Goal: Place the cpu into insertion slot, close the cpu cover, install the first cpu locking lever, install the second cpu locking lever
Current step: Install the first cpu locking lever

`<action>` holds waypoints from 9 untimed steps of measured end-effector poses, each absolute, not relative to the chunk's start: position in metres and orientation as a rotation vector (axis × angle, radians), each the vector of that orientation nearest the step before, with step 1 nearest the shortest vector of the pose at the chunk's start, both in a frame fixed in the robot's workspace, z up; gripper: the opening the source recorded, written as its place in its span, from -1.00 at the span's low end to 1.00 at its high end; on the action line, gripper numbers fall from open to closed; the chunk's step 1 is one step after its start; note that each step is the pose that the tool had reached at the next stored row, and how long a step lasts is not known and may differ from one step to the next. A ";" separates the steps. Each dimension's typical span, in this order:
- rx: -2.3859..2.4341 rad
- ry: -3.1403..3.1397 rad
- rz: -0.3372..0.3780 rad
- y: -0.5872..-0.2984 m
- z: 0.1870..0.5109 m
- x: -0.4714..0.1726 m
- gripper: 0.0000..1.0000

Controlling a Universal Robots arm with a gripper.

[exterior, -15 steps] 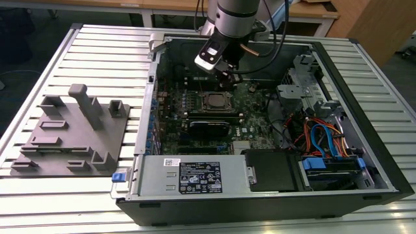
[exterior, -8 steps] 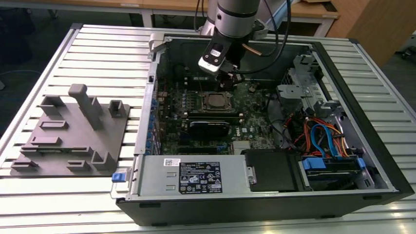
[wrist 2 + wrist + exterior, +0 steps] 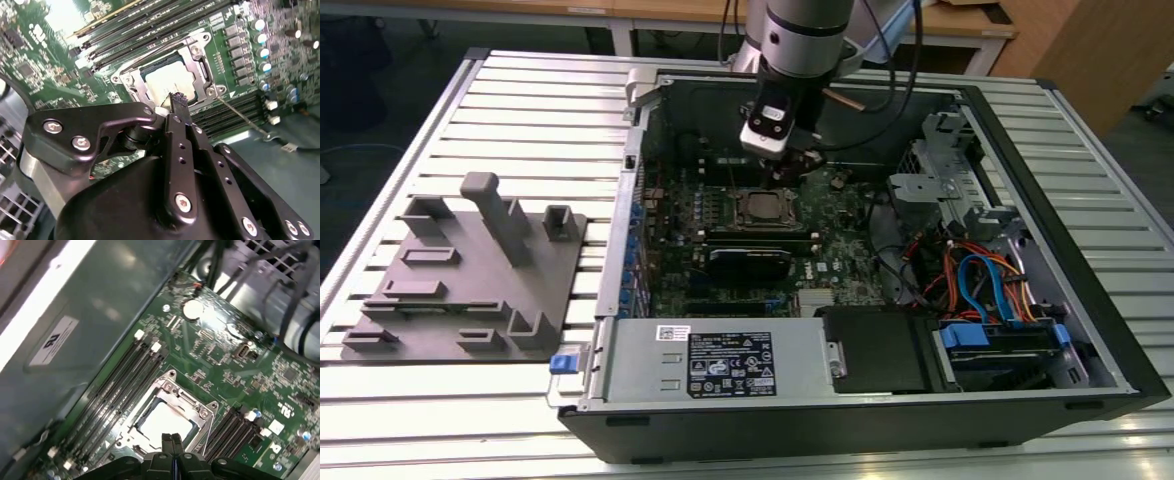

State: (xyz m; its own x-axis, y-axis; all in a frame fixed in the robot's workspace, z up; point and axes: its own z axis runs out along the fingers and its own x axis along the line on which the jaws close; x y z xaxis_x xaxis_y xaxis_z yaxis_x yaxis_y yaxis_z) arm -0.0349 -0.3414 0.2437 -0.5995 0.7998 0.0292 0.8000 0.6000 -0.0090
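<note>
Finding: my gripper (image 3: 178, 97) hangs low over the green circuit board (image 3: 225, 365) inside the open black and grey computer case (image 3: 1067, 150). Its two black fingers are pressed together with nothing between them, as both wrist views show. The fingertips sit over the socket assembly; I cannot tell whether they touch it.

Location of the work: the small flat square cpu with a dull silver-grey top (image 3: 167, 80) lies seated in the square dark insertion slot with its silvery rim (image 3: 206, 37). The thin square silvery metal cpu cover (image 3: 136, 87) appears to lie down flat around it, the chip showing through the central opening.

Step in hand, by my judgement: placement is done and the cover is closed or nearly so, so the work stands at the first locking lever. A thin silvery wire lever (image 3: 242, 116) runs out slantwise from a socket corner (seemingly not yet latched).

Requirement: the lever work calls for closed fingertips pushing the wire down and sideways under its catch, clear of the chip and nearby capacitors.
</note>
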 end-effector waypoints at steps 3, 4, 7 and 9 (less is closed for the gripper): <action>-1.316 -2.819 -0.006 -0.341 0.244 -0.035 -0.80; -1.288 -2.832 -0.006 -0.341 0.243 -0.035 -0.80; -1.211 -2.866 -0.005 -0.341 0.243 -0.035 -0.80; -1.160 -2.887 -0.004 -0.341 0.243 -0.035 -0.80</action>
State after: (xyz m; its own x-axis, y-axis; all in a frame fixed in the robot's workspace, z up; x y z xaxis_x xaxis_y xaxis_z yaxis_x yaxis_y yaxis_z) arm -0.0349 -0.3414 0.2434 -0.7217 0.6916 0.0292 0.6917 0.7222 -0.0090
